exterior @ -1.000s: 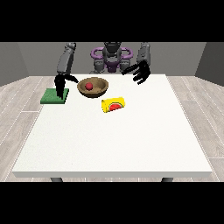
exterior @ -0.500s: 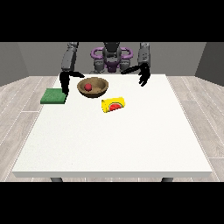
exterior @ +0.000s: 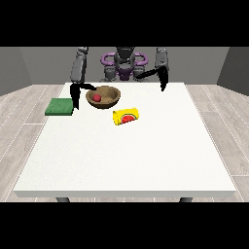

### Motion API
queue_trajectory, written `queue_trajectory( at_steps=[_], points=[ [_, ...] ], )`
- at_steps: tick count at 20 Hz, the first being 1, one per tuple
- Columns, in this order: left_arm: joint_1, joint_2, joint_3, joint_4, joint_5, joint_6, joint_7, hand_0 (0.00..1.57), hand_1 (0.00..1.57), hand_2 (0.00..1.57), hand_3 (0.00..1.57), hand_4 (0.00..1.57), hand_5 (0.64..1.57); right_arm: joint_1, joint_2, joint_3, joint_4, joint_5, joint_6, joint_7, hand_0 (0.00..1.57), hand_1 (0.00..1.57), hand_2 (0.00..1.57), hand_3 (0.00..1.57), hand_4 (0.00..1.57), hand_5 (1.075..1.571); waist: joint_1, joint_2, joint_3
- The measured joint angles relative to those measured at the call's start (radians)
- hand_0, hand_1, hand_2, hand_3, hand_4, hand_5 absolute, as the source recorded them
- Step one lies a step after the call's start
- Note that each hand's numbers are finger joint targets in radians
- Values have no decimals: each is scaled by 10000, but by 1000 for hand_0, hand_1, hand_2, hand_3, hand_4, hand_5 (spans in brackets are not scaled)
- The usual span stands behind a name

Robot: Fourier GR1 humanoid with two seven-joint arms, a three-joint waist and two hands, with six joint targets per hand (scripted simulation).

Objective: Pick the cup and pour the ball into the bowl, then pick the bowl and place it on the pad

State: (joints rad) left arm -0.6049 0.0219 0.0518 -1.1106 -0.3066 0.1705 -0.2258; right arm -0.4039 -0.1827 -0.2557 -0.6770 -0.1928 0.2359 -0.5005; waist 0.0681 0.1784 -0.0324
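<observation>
A brown wooden bowl [exterior: 104, 96] stands at the table's far left-centre with a red ball [exterior: 97, 97] inside it. The yellow cup [exterior: 126, 116] lies on its side just in front and to the right of the bowl, with nothing holding it. A green pad [exterior: 60, 106] lies flat to the left of the bowl. The hand at the view's left [exterior: 75, 95] hangs between pad and bowl, fingers pointing down, thumb reaching toward the bowl's left rim, holding nothing. The hand at the view's right [exterior: 163, 80] hangs near the table's far edge, fingers straight down, away from all objects.
The white table [exterior: 131, 155] stretches wide toward the camera in front of the cup. The robot's torso [exterior: 124, 65] stands behind the far edge. Grey wood floor surrounds the table.
The hand at the view's left has moved from over the pad to right beside the bowl's left rim. The hand at the view's right has drawn back and turned its fingers down.
</observation>
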Motion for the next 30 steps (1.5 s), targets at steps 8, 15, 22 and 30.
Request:
queue_trajectory(
  at_steps=[8, 15, 22, 30],
  points=[
    [-179, 136, -90, -275, 125, -399, 125, 0, 0, 0, 0, 0, 1562, 75, 293, -241, -292, -247, -466, 306, 0, 0, 0, 0, 292, 1538, 480, 149, 26],
    [497, 186, 1, -58, 208, -390, 15, 0, 0, 0, 0, 0, 1564, -598, 1119, 56, -54, -372, -1185, 1437, 0, 0, 0, 0, 366, 1547, 236, -483, 268],
    [369, 547, 77, -499, 484, -922, 139, 0, 0, 0, 0, 0, 1568, -573, 858, 169, 372, 131, -2160, 1091, 1571, 1571, 1571, 1571, 1054, 1551, 620, -326, 110],
    [542, 884, 562, -86, 797, -1054, 12, 0, 0, 0, 0, 0, 1570, -894, 773, 751, 423, 862, -3426, 2806, 1571, 1571, 1571, 1571, 1019, 1554, 248, -744, 206]
  ],
)
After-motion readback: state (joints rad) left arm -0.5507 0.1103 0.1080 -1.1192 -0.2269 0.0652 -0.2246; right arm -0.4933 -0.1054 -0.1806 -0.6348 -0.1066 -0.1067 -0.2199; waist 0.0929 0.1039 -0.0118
